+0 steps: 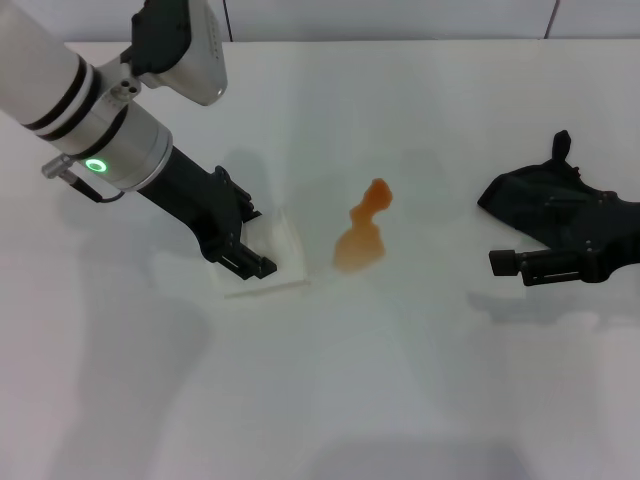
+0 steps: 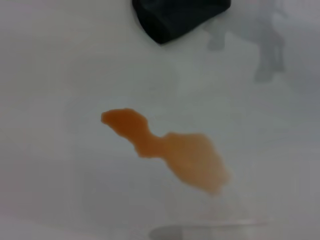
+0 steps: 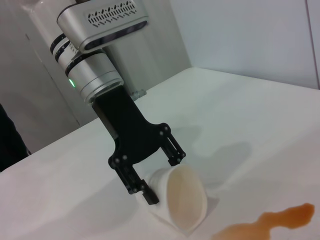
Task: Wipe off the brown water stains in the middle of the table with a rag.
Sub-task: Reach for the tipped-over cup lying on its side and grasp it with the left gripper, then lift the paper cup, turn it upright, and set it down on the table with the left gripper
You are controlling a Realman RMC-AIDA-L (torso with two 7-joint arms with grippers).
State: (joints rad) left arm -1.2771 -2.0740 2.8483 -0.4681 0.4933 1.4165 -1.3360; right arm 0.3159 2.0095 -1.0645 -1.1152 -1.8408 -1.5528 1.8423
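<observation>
An orange-brown stain [image 1: 364, 232] is sitting at frame centre on the white table [image 1: 420, 400]. At left, the left gripper [image 1: 245, 245] is clamping a tipped cup [image 3: 182, 200]. At right, the right gripper [image 1: 520, 265] is held up beside the black rag [image 1: 535, 200], finger state unclear; it should grasp the rag firmly before sweeping across the stain.

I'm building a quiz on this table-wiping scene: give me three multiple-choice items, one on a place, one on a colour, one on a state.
1. Where is the brown water stains' blotch?
A. between the two arms, mid-table
B. under the rag
C. inside the cup

2. What colour is the rag?
A. white
B. black
C. orange

3. How is the cup in the left tool?
A. upright
B. upside down
C. tipped on its side, mouth toward the stain

Answers:
1 A, the head view shows it on the bare table between both arms.
2 B, a dark lump at the right tool.
3 C, the right wrist view shows its open mouth sideways, fingers clamping it.
</observation>
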